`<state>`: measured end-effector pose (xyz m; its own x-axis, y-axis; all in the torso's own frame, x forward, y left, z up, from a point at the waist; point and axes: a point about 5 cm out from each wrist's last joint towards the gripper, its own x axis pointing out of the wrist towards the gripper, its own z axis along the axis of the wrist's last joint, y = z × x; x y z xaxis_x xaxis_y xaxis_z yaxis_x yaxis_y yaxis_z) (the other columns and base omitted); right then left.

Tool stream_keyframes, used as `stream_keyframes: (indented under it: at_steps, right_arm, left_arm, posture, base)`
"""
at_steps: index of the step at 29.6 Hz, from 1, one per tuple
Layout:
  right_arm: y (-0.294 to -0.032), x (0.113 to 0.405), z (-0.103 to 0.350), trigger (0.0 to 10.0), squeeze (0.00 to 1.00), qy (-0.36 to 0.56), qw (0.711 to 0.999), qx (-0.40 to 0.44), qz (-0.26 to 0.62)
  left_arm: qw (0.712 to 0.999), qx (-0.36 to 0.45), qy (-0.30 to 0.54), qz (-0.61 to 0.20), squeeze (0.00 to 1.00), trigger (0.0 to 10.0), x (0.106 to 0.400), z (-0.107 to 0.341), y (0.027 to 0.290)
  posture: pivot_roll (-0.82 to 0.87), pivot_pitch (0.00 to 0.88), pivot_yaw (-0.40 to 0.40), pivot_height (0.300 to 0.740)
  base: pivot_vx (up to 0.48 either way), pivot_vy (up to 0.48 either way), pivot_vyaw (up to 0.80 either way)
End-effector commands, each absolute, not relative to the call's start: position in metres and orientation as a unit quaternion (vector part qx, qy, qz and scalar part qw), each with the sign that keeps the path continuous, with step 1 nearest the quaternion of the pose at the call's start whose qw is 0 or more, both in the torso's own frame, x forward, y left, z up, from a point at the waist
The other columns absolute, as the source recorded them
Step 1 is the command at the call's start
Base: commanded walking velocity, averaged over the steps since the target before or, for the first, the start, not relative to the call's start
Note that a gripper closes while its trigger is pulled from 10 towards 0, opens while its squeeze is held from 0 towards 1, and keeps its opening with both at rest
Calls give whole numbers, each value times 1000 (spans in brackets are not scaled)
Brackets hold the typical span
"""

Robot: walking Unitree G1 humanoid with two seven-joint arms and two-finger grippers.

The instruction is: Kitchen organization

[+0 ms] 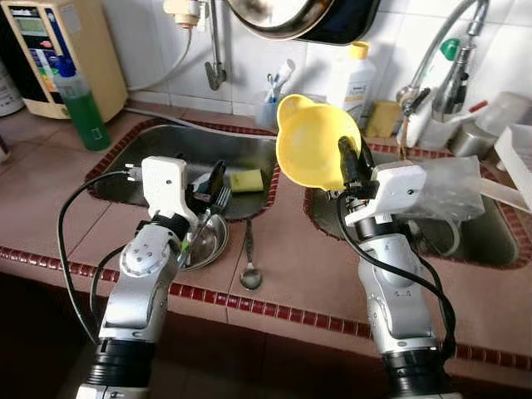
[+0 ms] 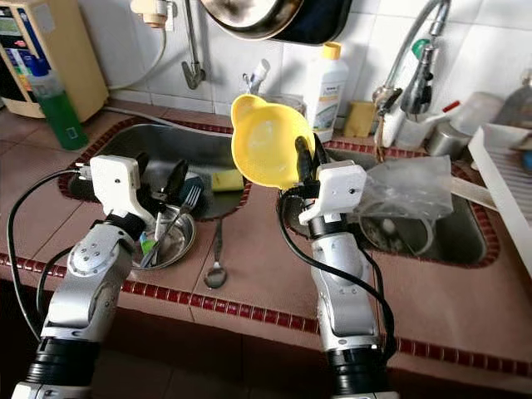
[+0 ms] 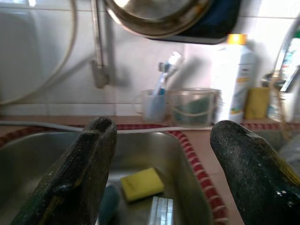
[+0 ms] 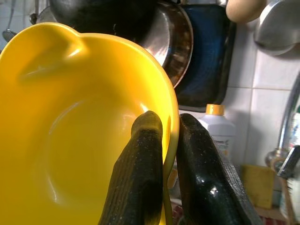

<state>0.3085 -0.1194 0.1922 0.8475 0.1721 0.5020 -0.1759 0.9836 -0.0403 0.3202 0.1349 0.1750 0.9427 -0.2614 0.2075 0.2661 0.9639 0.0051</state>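
Two steel sinks point(image 1: 166, 141) lie beyond the grippers. A yellow bowl point(image 1: 312, 140) hangs over the tiled divider, its rim pinched between the right gripper point(image 1: 352, 160)'s fingers. The left gripper point(image 3: 164, 183), fingers spread, hovers before a yellow sponge point(image 3: 142, 183).

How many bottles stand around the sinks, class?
3: a green bottle on the counter left of the left sink, a white bottle with a yellow cap against the tiled wall between the sinks, and a white bottle with a green top behind the right sink's tap. Others may be hidden.
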Motion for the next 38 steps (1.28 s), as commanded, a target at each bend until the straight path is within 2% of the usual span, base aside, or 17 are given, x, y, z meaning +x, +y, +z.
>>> stream_keyframes:
  at_steps: [1,15,34,38]
  right_arm:
    - [-122,308,195,10000,0,-271,959,1,85]
    - [-119,308,195,10000,0,-271,958,-1,93]
    - [-119,299,179,10000,0,-246,964,-3,98]
    - [-119,299,178,10000,0,-242,965,-2,97]
  left_arm:
    - [985,-4,-100,-140,0,10000,321,175,134]
    - [984,2,-99,-148,0,10000,320,174,131]
    - [985,13,-86,-151,0,10000,313,167,134]
    - [985,15,-86,-150,0,10000,311,167,135]
  posture:
    - [-86,0,13,740]
    - [-86,0,12,740]
    - [-81,19,10,740]
    - [-80,28,10,740]
  base:
    - [0,401,0]
    - [0,386,0]
    - [0,0,0]
    - [276,0,0]
